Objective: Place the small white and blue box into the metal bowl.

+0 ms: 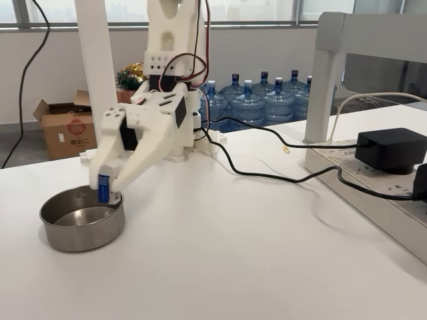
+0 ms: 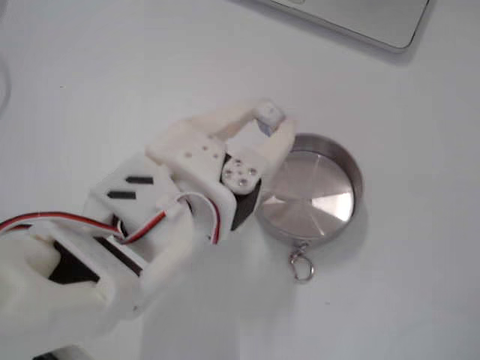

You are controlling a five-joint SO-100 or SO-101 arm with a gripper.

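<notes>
Claw [image 1: 107, 189]: you have it clamped on the small white and blue box [image 1: 103, 187].
Box position: over the metal bowl [image 1: 81, 229] rim.

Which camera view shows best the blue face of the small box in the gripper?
The fixed view from the side: there the small white and blue box shows its blue face, held in the gripper at the metal bowl's rim. The fixed view from above shows mainly the box's white top.

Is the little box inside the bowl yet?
Not yet. The gripper holds the box at the bowl's rim; the bowl looks empty.
</notes>
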